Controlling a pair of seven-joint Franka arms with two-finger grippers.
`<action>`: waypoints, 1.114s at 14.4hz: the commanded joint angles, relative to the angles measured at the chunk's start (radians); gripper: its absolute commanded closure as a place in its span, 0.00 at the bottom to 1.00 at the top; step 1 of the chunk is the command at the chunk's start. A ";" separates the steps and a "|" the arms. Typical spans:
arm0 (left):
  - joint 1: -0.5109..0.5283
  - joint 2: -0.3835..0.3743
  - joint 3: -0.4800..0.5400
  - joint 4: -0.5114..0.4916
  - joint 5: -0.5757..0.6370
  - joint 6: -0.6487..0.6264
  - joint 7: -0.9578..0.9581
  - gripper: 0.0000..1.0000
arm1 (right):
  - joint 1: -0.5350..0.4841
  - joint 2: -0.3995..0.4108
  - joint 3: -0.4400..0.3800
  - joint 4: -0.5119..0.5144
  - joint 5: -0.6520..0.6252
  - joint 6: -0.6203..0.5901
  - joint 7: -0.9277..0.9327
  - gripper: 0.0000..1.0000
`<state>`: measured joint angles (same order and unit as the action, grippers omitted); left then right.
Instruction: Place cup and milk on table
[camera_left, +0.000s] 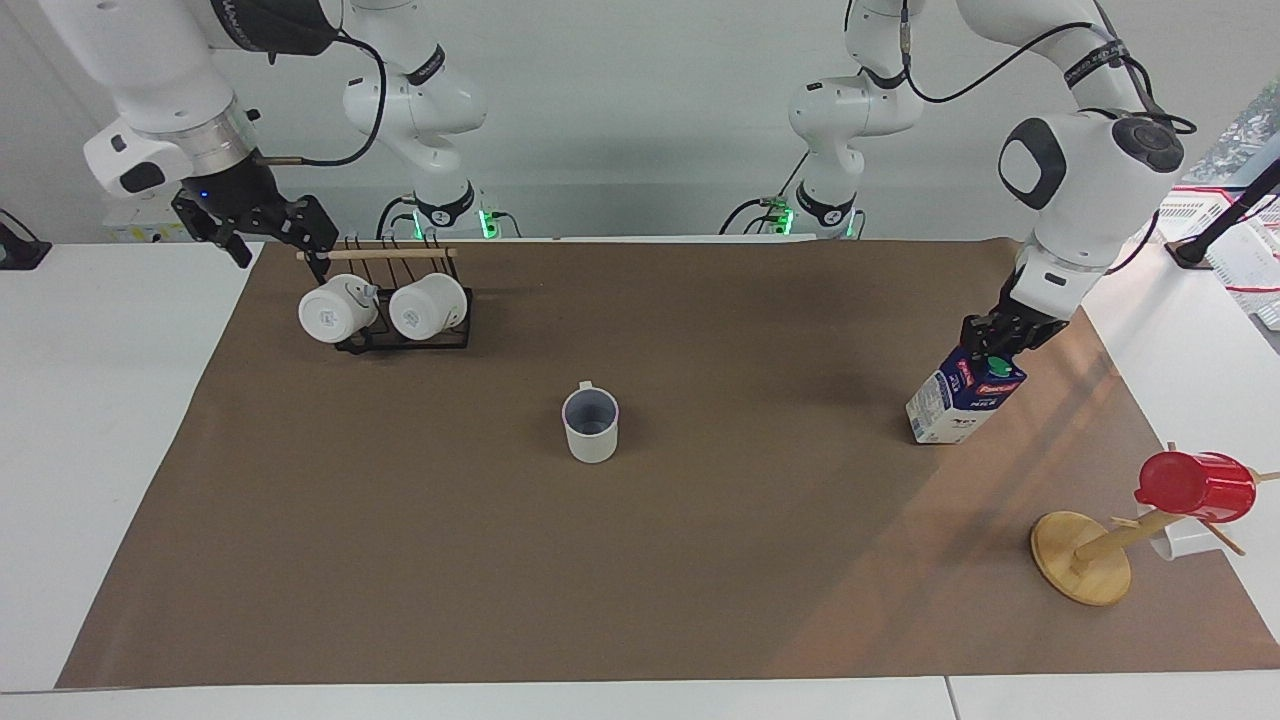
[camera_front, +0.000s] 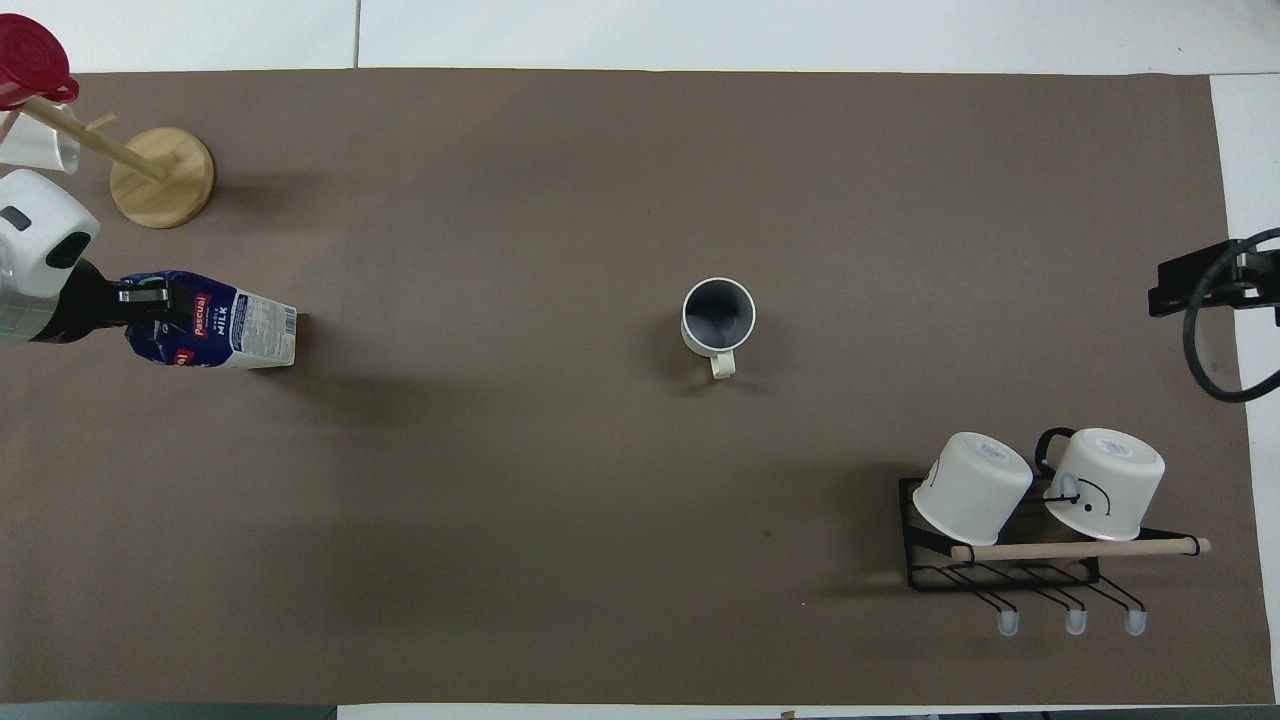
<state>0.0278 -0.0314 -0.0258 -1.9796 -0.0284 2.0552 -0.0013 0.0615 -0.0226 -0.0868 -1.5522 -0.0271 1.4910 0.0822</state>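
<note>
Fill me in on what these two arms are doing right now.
The left pincer is shut on the top of the milk carton, which touches the brown sheet of the table at the left arm's end. The cream mug stands alone, upright, mid-table. The right pincer, open and empty, hangs off to the side of the black rack holding two white mugs.

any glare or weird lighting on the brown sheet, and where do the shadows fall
Facing view: a paler, warm streaked band of light crosses the brown sheet from beside the milk carton toward the wooden mug tree. Overhead view: no glare, only soft dark shadows beside the cup and the carton, and under the black mug rack.
</note>
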 joint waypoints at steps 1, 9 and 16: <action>-0.051 -0.018 -0.039 0.027 0.001 -0.037 -0.110 1.00 | 0.001 0.024 0.007 0.014 0.006 -0.008 -0.021 0.00; -0.448 0.140 -0.042 0.183 0.131 0.008 -0.664 1.00 | 0.005 0.024 0.013 0.017 0.006 -0.008 -0.036 0.00; -0.650 0.326 -0.039 0.369 0.185 -0.001 -0.917 1.00 | 0.014 0.036 0.027 0.060 0.007 -0.035 -0.033 0.00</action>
<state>-0.5745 0.2527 -0.0806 -1.6620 0.0961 2.0748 -0.8450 0.0809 -0.0025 -0.0606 -1.5267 -0.0270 1.4878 0.0699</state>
